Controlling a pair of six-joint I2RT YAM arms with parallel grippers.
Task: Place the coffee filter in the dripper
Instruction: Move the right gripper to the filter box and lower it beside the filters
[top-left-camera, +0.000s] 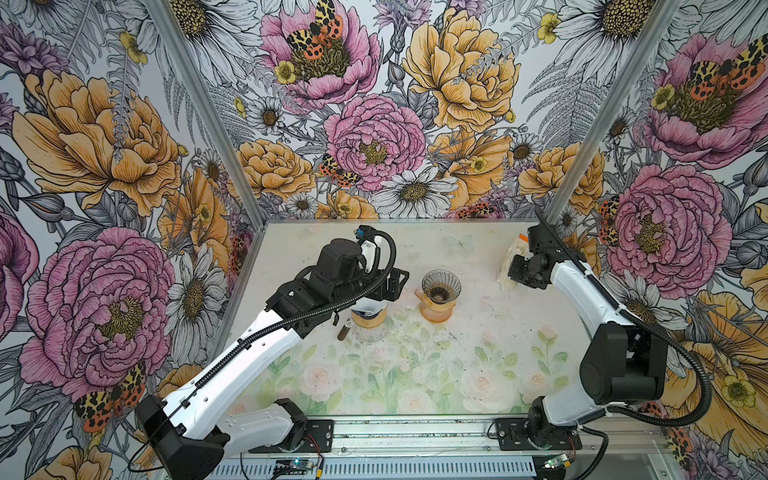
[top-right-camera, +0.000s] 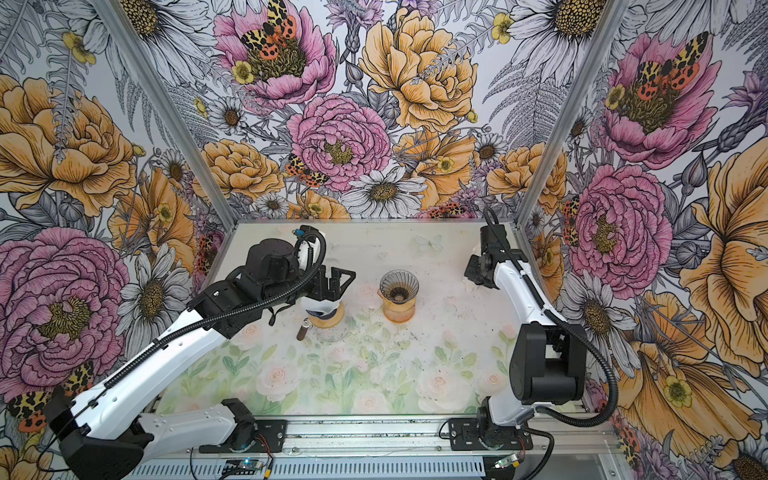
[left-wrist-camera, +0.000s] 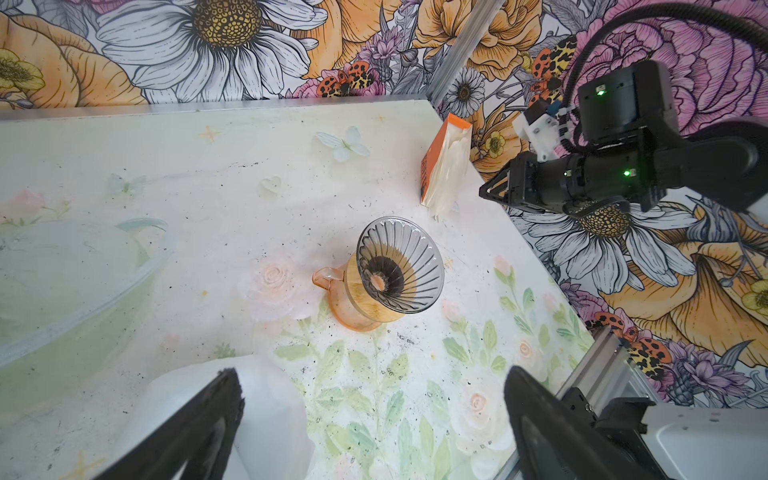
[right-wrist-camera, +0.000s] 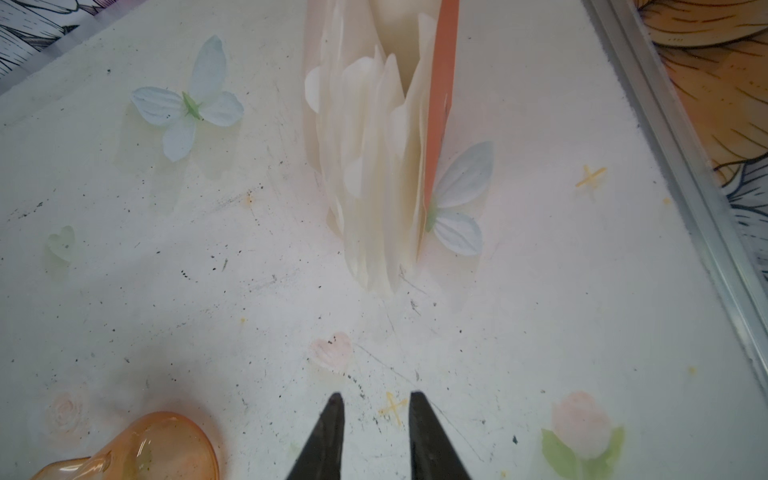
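Note:
The dripper (top-left-camera: 441, 286) is a grey ribbed glass cone on an orange carafe with a wooden collar, standing mid-table in both top views (top-right-camera: 399, 284) and in the left wrist view (left-wrist-camera: 399, 270). Nothing lies inside it. The coffee filters (right-wrist-camera: 374, 166) are white papers standing fanned in an orange pack at the back right (top-left-camera: 514, 249) (left-wrist-camera: 449, 174). My right gripper (right-wrist-camera: 377, 398) hovers low in front of that pack, its jaws a narrow gap apart with nothing between them. My left gripper (left-wrist-camera: 374, 386) is wide open and empty, to the left of the dripper (top-left-camera: 395, 282).
A second glass vessel with a wooden collar (top-left-camera: 368, 320) stands under the left wrist, with a small brown cylinder (top-left-camera: 344, 332) beside it. A clear glass bowl (left-wrist-camera: 83, 291) shows in the left wrist view. The aluminium frame rail (right-wrist-camera: 685, 166) runs close to the right of the filters.

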